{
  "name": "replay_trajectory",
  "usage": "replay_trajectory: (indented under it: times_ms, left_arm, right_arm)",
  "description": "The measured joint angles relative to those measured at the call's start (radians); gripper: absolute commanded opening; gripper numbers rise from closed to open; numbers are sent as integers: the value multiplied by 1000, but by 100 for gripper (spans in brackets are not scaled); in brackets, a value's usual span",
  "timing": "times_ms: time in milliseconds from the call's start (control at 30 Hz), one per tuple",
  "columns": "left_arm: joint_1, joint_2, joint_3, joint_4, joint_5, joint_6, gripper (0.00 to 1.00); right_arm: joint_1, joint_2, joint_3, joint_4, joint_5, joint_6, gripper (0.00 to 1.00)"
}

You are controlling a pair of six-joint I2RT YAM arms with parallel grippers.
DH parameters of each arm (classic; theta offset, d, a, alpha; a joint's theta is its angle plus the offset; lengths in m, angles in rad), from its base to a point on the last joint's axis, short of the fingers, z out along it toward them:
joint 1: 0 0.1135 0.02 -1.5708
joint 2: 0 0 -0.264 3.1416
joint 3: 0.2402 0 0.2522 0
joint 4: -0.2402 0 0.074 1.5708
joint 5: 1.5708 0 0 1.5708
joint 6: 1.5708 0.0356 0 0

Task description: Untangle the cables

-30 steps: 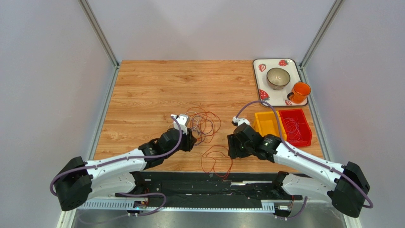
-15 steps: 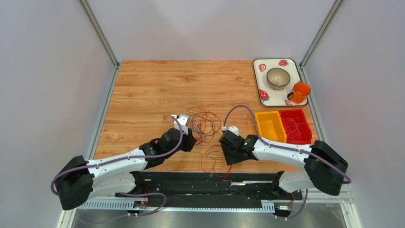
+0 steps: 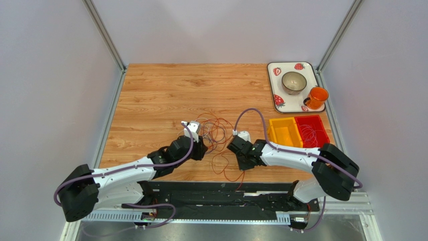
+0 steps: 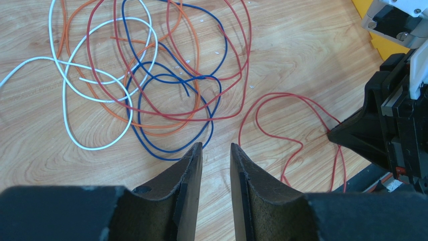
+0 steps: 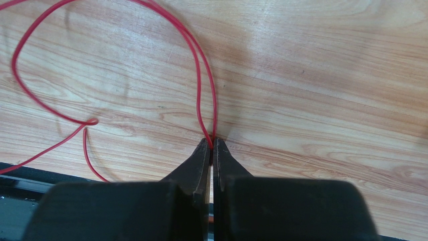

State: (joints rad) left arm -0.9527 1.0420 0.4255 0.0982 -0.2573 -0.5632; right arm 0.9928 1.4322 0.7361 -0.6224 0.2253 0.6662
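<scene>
I take the yellow bin [image 3: 283, 131] as my landmark. Left of it and well apart, the tangled cables [image 4: 150, 85] lie on the table [image 3: 161, 90], with white, orange, blue and red loops crossing one another. 1 separate red cable [image 4: 289, 123] lies between that tangle and the bin, nearer the arm bases. My right gripper [image 5: 211, 144] is clamped tight on it, pinching 2 strands of the loop together at the tabletop. My left gripper [image 4: 216, 150] sits on the tangle's near side, farther from the bin. Its jaws are parted by a narrow gap with nothing between them, and the tips are just beside the blue loop.
</scene>
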Motion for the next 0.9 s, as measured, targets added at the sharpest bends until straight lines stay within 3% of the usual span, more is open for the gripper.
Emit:
replay_trajectory:
  times_ms: [333, 900]
  left_arm:
    - [0, 0, 0, 0, -2, 0, 35]
    - [0, 0, 0, 3, -14, -2, 35]
  right_arm:
    - [1, -2, 23, -40, 11, 23, 0]
    - [-31, -190, 418, -347, 290, -29, 0]
